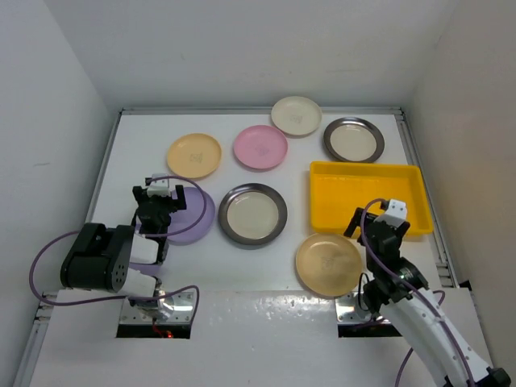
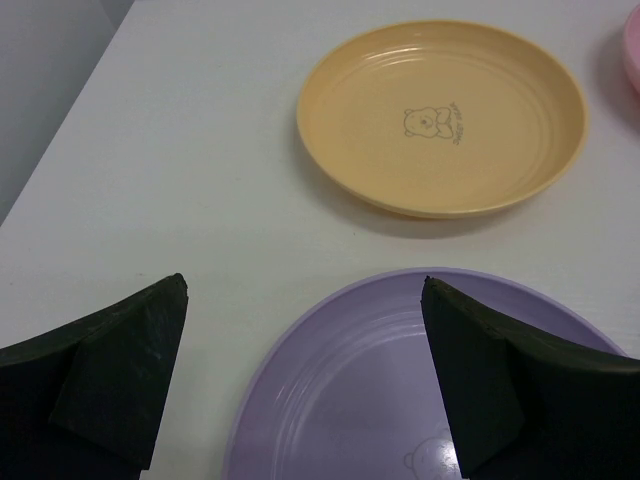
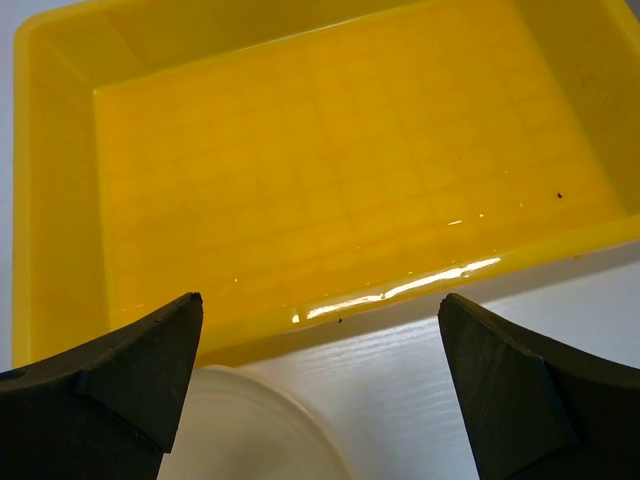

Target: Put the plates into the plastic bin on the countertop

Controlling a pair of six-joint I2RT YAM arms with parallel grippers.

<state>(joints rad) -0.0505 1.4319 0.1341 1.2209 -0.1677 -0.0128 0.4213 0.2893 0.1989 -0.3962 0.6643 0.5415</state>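
Note:
Several plates lie on the white countertop (image 1: 201,266): yellow-orange (image 1: 193,155), pink (image 1: 260,147), cream (image 1: 296,115), tan (image 1: 328,264), purple (image 1: 196,218) and two steel-rimmed ones (image 1: 353,139) (image 1: 252,214). The yellow plastic bin (image 1: 367,198) at the right holds nothing. My left gripper (image 1: 160,193) hangs open over the purple plate's (image 2: 380,380) left rim, one finger on each side of that rim, with the yellow-orange plate (image 2: 440,115) beyond. My right gripper (image 1: 375,222) is open by the bin's (image 3: 330,150) near wall, the tan plate's rim (image 3: 250,430) just below it.
White walls close in the countertop on the left, back and right. A metal edging strip (image 1: 419,161) runs along the right side behind the bin. The pink plate's edge (image 2: 633,50) shows at the far right of the left wrist view.

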